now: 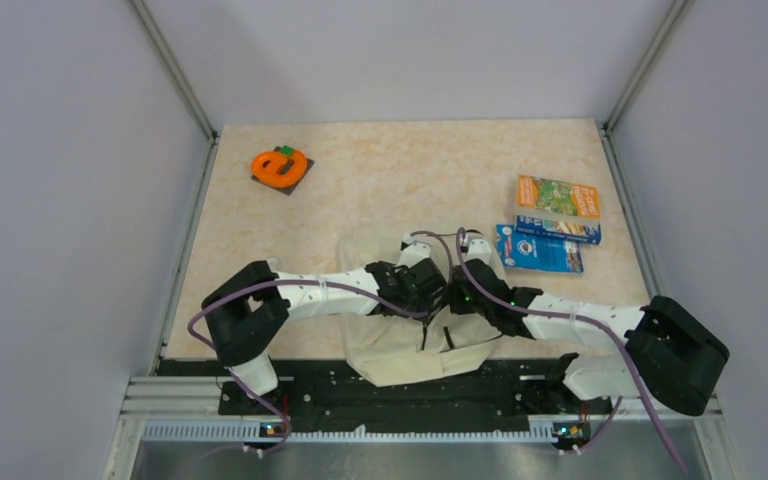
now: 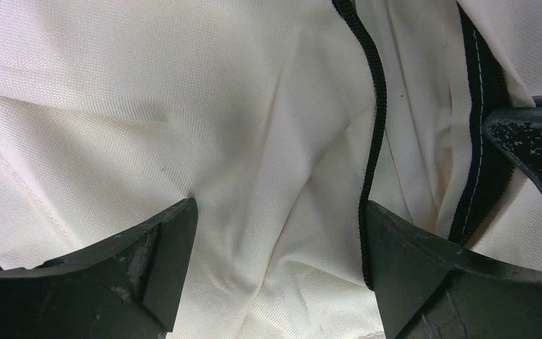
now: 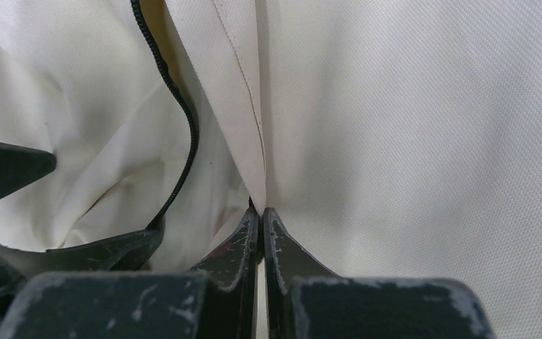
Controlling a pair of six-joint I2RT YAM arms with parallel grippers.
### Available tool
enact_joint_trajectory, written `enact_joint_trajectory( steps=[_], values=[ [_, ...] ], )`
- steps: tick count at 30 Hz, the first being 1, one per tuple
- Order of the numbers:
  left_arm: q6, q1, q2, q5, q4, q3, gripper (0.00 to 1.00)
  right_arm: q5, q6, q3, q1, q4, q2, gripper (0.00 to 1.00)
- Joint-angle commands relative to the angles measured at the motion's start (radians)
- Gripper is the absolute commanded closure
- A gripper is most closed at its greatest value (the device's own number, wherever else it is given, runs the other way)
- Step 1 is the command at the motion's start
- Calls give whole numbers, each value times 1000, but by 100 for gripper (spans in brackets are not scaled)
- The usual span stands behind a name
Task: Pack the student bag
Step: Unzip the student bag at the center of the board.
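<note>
The cream student bag [image 1: 405,350] lies at the near middle of the table, under both wrists. My left gripper [image 1: 430,288] is open in the left wrist view [image 2: 279,233], with bag fabric [image 2: 183,106] and a black zipper line [image 2: 375,92] between its fingers. My right gripper [image 1: 457,295] is shut in the right wrist view [image 3: 262,215], pinching a fold of the bag's cream fabric [image 3: 247,106] beside the zipper [image 3: 183,141]. The two grippers sit close together over the bag's opening.
An orange ring-shaped thing on a dark square [image 1: 281,165] lies at the far left. An orange booklet [image 1: 558,196] and a blue booklet [image 1: 540,249] lie at the right. Grey walls stand on both sides and at the back.
</note>
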Motion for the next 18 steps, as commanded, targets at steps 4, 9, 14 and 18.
enact_joint_trajectory(
  steps=[4,9,14,18],
  values=[
    [-52,-6,-70,-19,26,-107,12,14,1,-13,-19,-9,-29,100],
    [-50,-8,-44,-75,13,-78,31,26,0,-14,-19,-13,-36,100],
    [-57,-8,-69,-286,-34,-23,55,61,7,-30,-19,-13,-39,100],
    [-34,4,-179,-440,-56,-10,73,121,12,-44,-19,-13,-29,100]
  ],
)
